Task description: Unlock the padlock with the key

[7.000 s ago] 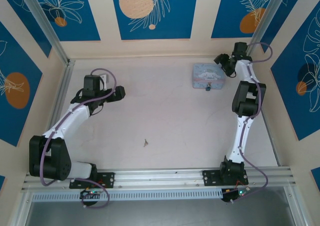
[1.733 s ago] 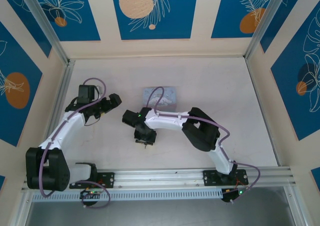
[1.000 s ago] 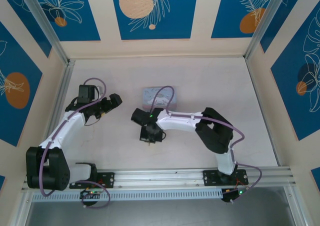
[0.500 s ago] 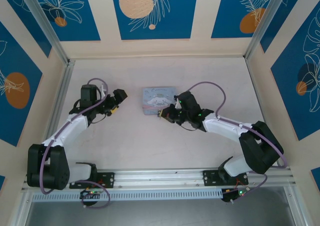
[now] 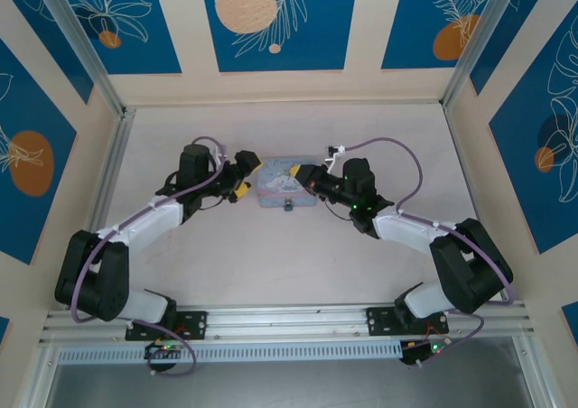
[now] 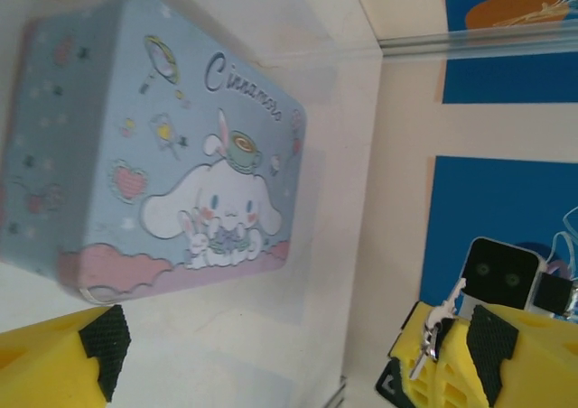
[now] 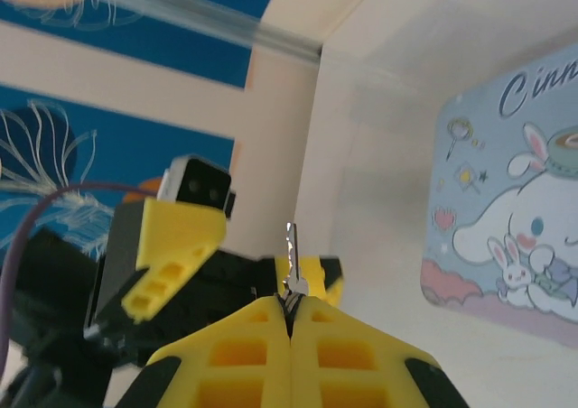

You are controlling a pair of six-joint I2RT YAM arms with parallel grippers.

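Left wrist reads "Cinnamoro" on the blue tin (image 6: 153, 146), left fingers (image 6: 54, 358) spread wide; right fingers (image 7: 244, 354) clench the key (image 7: 292, 241).

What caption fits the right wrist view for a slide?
Right hand pinches the key, blade sticking out past the fingertips; cartoon tin at frame right.

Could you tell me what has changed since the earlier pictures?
The right hand took the key off the table and carried it to the tin, which shifted from far right to centre. The left hand moved in beside it, open. The padlock stays at the tin's front.
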